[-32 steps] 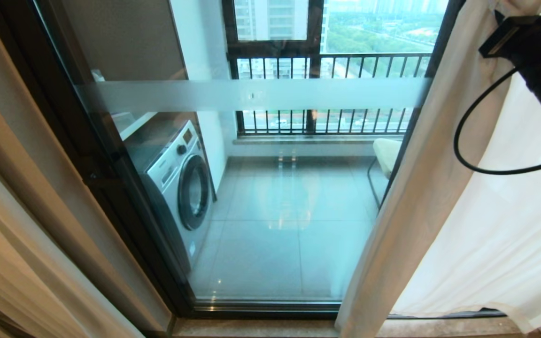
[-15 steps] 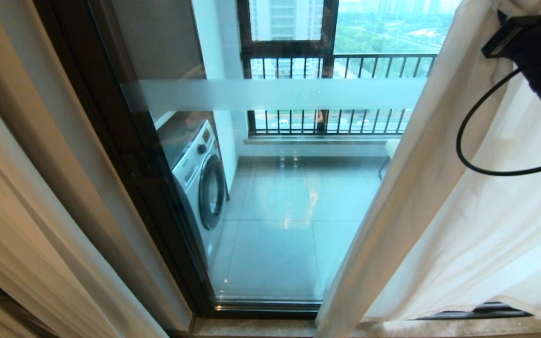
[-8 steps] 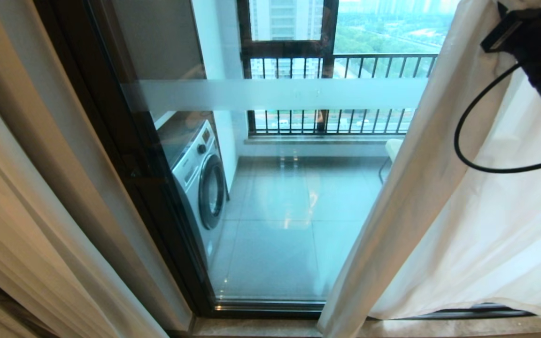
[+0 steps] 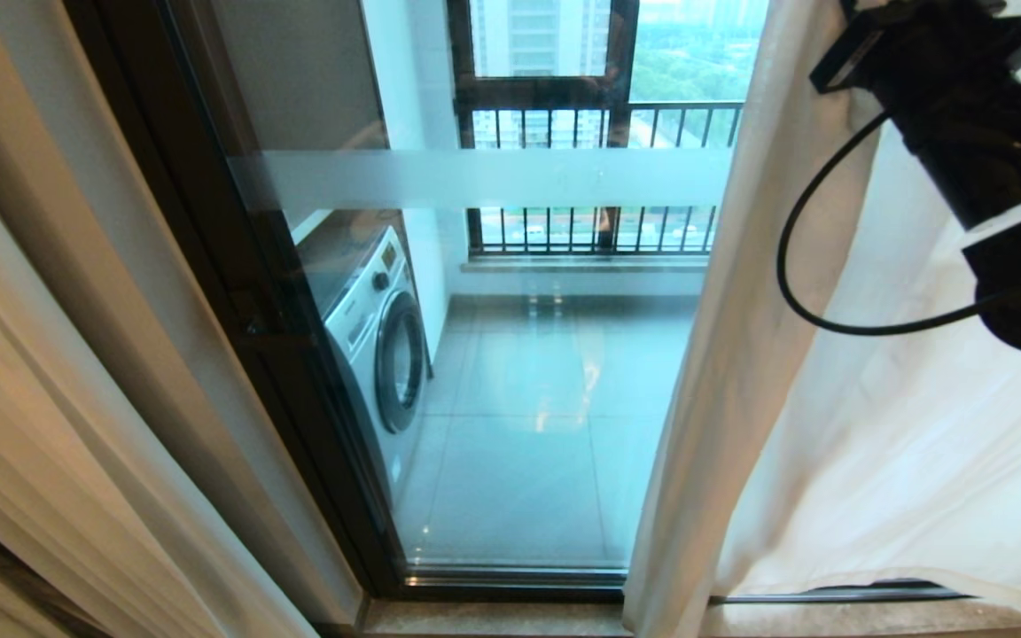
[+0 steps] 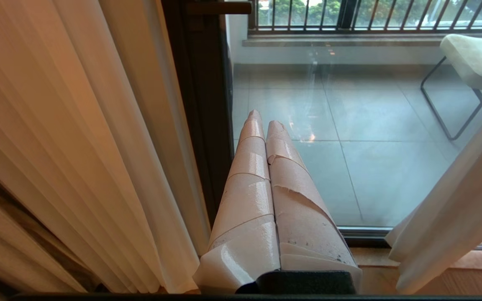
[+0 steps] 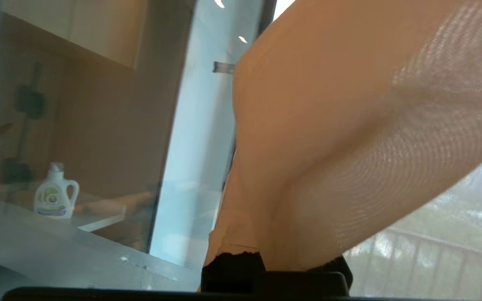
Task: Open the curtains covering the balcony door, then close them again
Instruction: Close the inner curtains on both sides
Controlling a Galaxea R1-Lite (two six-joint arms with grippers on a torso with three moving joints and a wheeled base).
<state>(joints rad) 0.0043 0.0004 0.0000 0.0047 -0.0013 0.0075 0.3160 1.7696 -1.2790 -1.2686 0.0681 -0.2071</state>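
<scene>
Left gripper (image 5: 266,125): taped beige fingers pressed together, empty, parked low beside opaque beige pleated drape (image 5: 78,138).

Right gripper (image 6: 274,267): raised at upper right, jaws closed on sheer white floor-length curtain (image 4: 874,461); fabric drapes over its fingers.

Change: curtain's leading edge has shifted left across tall dark-framed sliding glass balcony door (image 4: 519,372) versus half second ago; less railing visible. Judgement: closing phase under way; most glass still uncovered.

Beyond the glass: white front-loading washing machine (image 4: 378,328).

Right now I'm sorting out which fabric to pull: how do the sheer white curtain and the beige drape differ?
The sheer white curtain lets light through; the beige drape is opaque. The curtain hangs right of the bare glass, the drape left. The curtain billows loosely; the drape keeps tight pleats. Both hang to the floor.
</scene>
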